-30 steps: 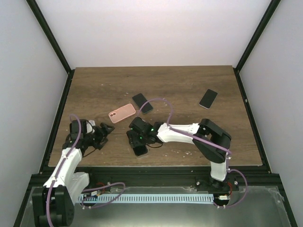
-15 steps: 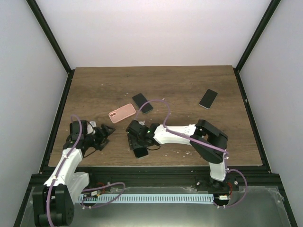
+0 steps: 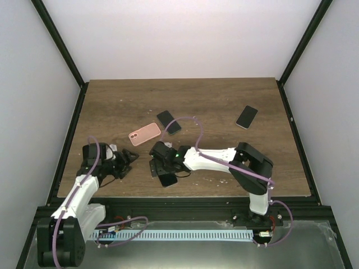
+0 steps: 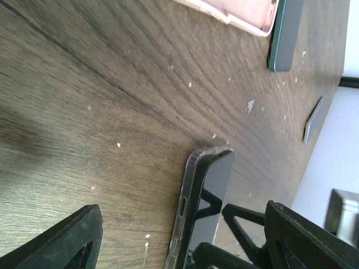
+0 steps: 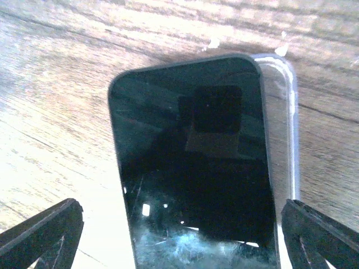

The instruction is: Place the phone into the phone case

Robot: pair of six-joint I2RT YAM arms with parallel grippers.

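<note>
A black phone (image 5: 190,168) lies screen up and slightly askew in a clear phone case (image 5: 285,106), whose rim shows along its left side. The pair rests near the table's front edge (image 3: 166,180). My right gripper (image 5: 182,235) hangs just over the phone's far part, open, with one finger on each side of it. From the left, my left gripper (image 4: 182,246) looks along the cased phone (image 4: 205,207). It is open and holds nothing, a short way left of the phone (image 3: 126,158).
A pink case (image 3: 145,132) and a dark phone (image 3: 169,121) lie behind the grippers at mid-table. Another dark phone (image 3: 247,116) lies at the far right. Black frame rails border the wooden table (image 3: 224,95).
My right gripper's jaws have spread wider around the phone, which stays flat on the table. The left gripper has barely shifted.
</note>
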